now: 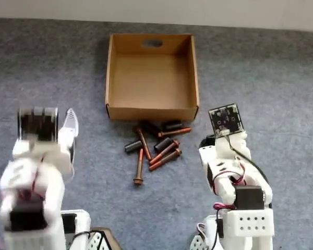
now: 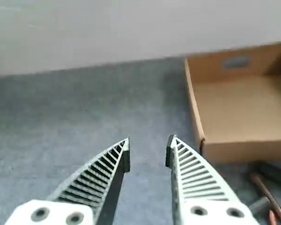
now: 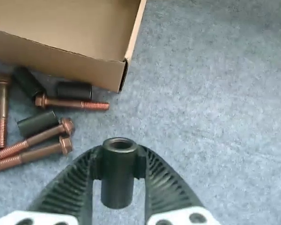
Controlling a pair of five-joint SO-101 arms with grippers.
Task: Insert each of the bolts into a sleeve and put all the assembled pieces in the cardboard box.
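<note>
I have the right gripper (image 3: pixel 118 158) pinching a black sleeve (image 3: pixel 117 180). It is held upright between the fingers, open bore toward the wrist camera, over bare grey worktop (image 3: pixel 215 93) at the right of the heap of parts. The left gripper (image 2: pixel 148 146) is spread and holds nothing. In the high view it sits at the left of the frame (image 1: pixel 70 124), well apart from the parts and off the box's lower left corner. The cardboard box (image 1: pixel 110 73) stands at upper middle of the high view, and I see nothing inside it. The bolts (image 1: pixel 164 155), copper-coloured, lie in a loose heap just below its front wall, mixed with loose sleeves (image 1: pixel 133 147), several touching or crossing. By my reading we are at the first assembly: one sleeve in hand, no bolt through it, nothing boxed. The next move, I judge, falls to the left arm. It has to cross to the heap and take a single bolt, and the long bolt (image 1: pixel 140 165) at the heap's lower left looks the freest to grasp without dragging its neighbours. I would grip it near the head so the threaded end stays clear. The right arm would then need to tip the sleeve so its bore faces the bolt, since any misalignment will jam the tip on the rim.
</note>
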